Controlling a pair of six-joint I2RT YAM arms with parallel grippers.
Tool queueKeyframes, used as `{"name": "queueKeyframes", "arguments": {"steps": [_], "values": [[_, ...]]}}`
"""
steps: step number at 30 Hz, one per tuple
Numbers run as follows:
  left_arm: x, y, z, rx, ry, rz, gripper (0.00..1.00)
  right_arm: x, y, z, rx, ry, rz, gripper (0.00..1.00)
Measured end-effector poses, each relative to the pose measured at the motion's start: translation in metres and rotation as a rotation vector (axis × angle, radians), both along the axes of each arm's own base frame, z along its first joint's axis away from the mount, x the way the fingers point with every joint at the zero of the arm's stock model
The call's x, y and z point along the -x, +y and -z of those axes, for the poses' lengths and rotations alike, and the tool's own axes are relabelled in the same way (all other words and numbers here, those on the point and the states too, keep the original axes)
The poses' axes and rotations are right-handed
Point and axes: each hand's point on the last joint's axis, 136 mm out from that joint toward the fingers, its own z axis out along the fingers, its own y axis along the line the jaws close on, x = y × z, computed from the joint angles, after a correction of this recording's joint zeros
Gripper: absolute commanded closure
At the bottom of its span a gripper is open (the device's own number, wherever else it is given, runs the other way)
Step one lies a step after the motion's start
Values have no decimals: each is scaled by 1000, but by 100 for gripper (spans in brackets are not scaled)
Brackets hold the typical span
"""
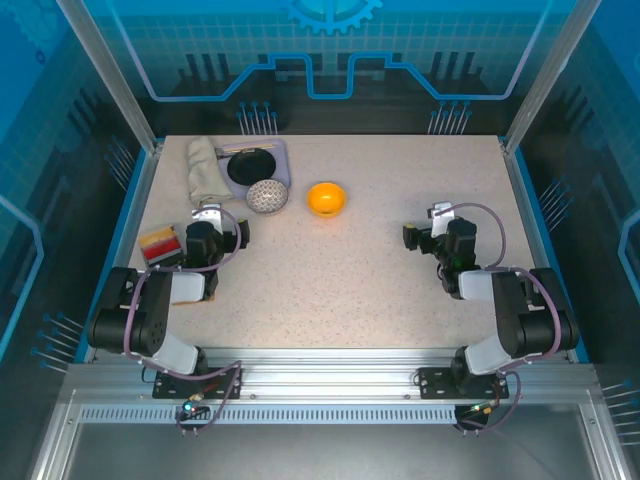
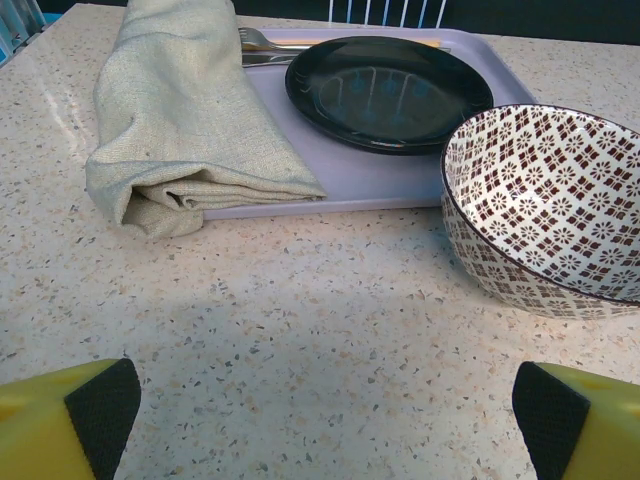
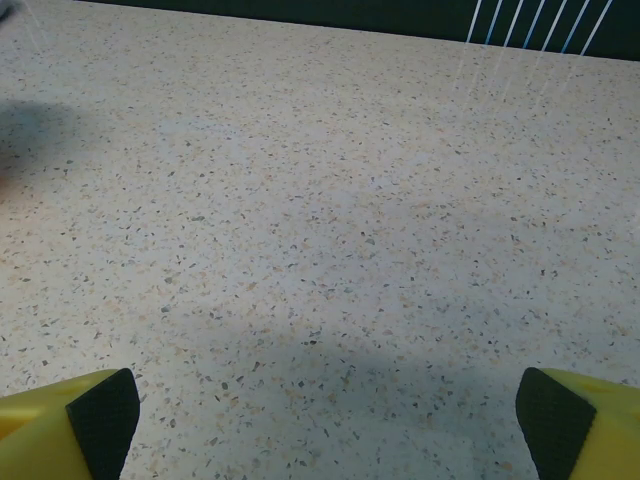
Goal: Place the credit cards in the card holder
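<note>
Red and yellow credit cards (image 1: 160,243) lie stacked at the table's left edge, just left of my left gripper (image 1: 208,224). The tan-edged card holder (image 1: 192,288) lies flat near the left arm, mostly hidden under it. In the left wrist view my left gripper (image 2: 328,420) stands open over bare table, its black-padded yellow fingertips (image 2: 100,415) far apart with nothing between them. My right gripper (image 1: 440,224) is on the right side of the table. It is open too (image 3: 328,420), with only speckled tabletop between its pads (image 3: 100,420).
A lilac tray (image 1: 280,160) at the back left carries a black plate (image 2: 388,90), a folded beige cloth (image 2: 180,110) and cutlery (image 2: 262,42). A patterned bowl (image 2: 550,210) sits in front of the tray, an orange bowl (image 1: 326,198) to its right.
</note>
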Motion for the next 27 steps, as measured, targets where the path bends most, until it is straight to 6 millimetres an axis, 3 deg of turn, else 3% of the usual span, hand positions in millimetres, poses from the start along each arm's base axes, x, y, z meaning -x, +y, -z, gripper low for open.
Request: {"name": "queueKeyframes", "arguments": {"steps": [22, 27], "values": [[1, -1, -1, 1, -1, 3, 1, 0, 1, 0, 2, -1, -4, 0], [10, 0, -26, 11, -20, -2, 1, 5, 1, -5, 17, 9, -6, 0]]}}
